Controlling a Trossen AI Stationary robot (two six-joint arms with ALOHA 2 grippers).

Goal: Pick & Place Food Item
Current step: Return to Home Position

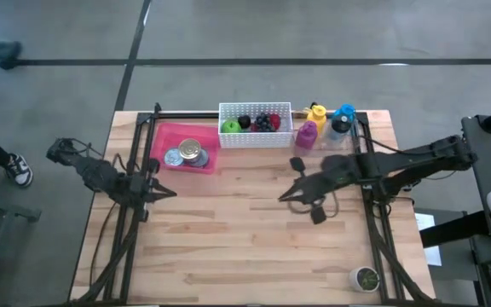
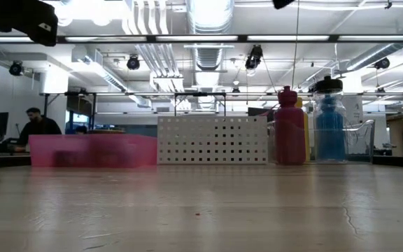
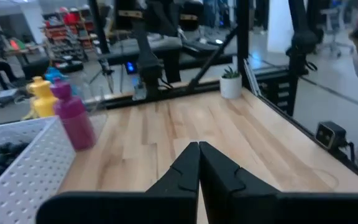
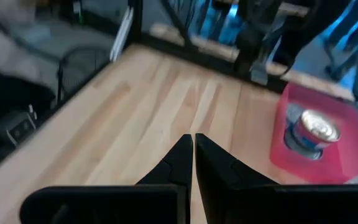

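Grapes point(image 1: 263, 122) lying in white bin point(image 1: 254, 141), well apart from both grippers. Left gripper point(image 1: 170, 193) hovering over table point(image 1: 254, 247), fingers pressed together, gripping nothing. Right gripper point(image 1: 285, 197) likewise.

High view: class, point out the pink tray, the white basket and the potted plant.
pink tray point(image 1: 170, 136), high view, a bare corner of its floor.
white basket point(image 1: 256, 140), high view, its perforated side wall.
potted plant point(image 1: 366, 278), high view, middle of the green top.
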